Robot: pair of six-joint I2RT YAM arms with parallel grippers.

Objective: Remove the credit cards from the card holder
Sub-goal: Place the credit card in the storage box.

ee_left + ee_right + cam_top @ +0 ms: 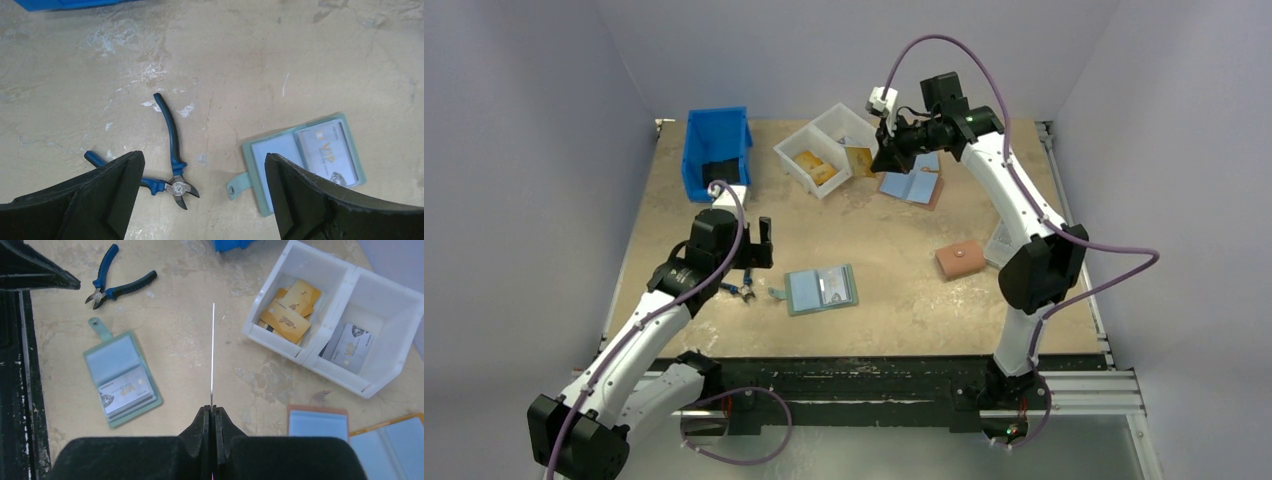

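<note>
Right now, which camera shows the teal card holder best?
The right wrist view: the card holder lies open and whole, with its snap tab, both sleeves and a VIP card visible. Left wrist hides its lower corner; top external shows it whole but small.

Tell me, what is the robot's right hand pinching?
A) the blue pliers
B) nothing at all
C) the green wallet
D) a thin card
D: in the right wrist view the right gripper is shut on a thin card, which is seen edge-on and sticks straight out from the fingertips. The pliers and the wallet lie away from it, untouched.
</note>
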